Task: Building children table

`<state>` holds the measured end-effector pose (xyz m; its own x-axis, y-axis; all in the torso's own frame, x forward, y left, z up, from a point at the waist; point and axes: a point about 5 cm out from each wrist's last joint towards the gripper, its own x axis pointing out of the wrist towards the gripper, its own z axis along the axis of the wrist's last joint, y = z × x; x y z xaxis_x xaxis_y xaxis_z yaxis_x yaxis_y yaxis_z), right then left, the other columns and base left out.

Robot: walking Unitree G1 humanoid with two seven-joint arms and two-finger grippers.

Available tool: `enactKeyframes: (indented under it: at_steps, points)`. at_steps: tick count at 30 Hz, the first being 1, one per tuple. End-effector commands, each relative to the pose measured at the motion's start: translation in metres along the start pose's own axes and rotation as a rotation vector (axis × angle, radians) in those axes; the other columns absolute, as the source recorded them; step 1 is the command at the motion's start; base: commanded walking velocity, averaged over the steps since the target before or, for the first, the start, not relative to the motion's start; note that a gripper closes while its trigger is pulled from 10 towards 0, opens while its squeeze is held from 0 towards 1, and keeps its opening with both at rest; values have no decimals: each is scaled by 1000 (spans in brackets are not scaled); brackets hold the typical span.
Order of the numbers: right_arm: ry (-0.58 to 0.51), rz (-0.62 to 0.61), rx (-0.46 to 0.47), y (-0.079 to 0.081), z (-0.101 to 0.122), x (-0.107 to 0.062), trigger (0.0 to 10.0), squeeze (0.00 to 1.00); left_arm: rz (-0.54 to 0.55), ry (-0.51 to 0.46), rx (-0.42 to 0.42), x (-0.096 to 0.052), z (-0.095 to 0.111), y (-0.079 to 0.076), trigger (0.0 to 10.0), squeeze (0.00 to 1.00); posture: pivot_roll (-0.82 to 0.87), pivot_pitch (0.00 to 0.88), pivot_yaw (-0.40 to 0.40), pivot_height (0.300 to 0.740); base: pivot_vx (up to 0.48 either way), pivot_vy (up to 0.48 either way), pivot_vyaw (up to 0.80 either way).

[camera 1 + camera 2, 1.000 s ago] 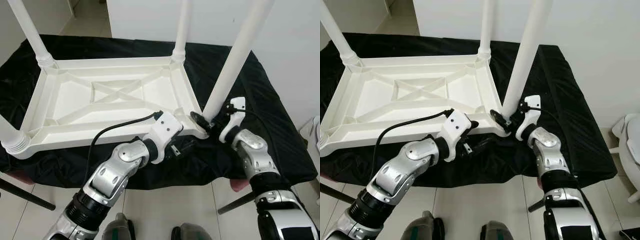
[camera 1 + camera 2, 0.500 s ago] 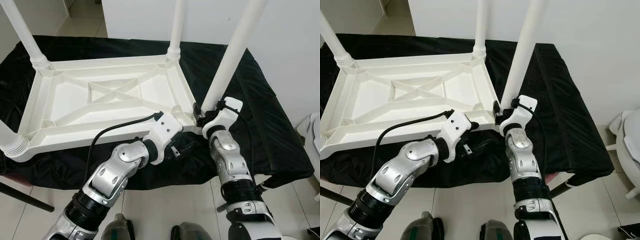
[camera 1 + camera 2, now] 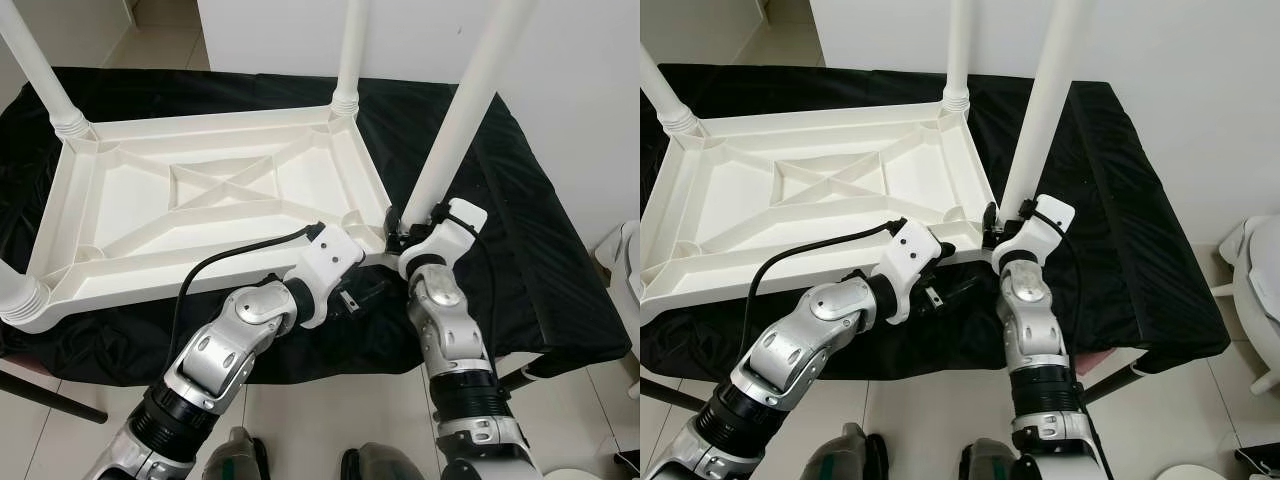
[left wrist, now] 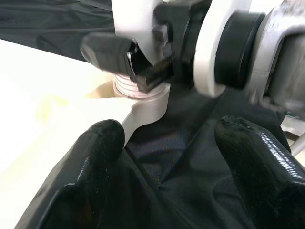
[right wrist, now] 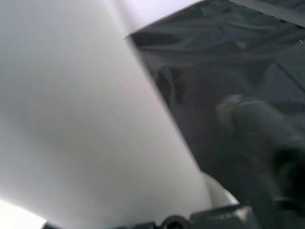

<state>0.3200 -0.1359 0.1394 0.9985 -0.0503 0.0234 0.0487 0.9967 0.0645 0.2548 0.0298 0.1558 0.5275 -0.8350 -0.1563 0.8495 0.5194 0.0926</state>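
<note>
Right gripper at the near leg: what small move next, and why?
Probably twist the leg further into its corner socket. The right gripper is open around its base where it meets the upturned tabletop, while the left gripper waits open just below that corner.

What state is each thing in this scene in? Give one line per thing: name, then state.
Table top: upside down on the black cloth.
Near-right leg: upright in its corner socket.
Right gripper: open, around the near-right leg's base.
Left gripper: open, beside that corner.
</note>
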Motion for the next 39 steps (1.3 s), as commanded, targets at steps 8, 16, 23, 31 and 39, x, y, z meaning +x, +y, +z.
enactKeyframes:
  at_steps: [8, 16, 23, 31, 39]
  points:
    - [-18, 284, -22, -19, 10, -3, 10000, 0, -40, -2, 4, 0, 2, -2, 10000, 0, -156, 33, -1, 740, 0, 0, 0]
    - [11, 553, -177, -37, 10, 5, 10000, 0, -39, -7, 9, 2, 4, 0, 10000, 0, -163, 25, 11, 740, 0, 0, 0]
    - [-4, 694, -249, -36, 14, 17, 10000, 0, -47, -8, 17, 3, 5, 2, 10000, 0, -164, 18, 19, 740, 0, 0, 0]
    - [27, 739, -247, -37, 8, 22, 4157, 0, -46, -11, 22, 3, 7, 2, 10000, 0, -155, 13, 20, 740, 0, 0, 0]
    - [67, 761, -255, -47, -6, 20, 0, 0, -48, -10, 23, 3, 7, 3, 10000, 0, -160, 16, 25, 740, 0, 0, 0]
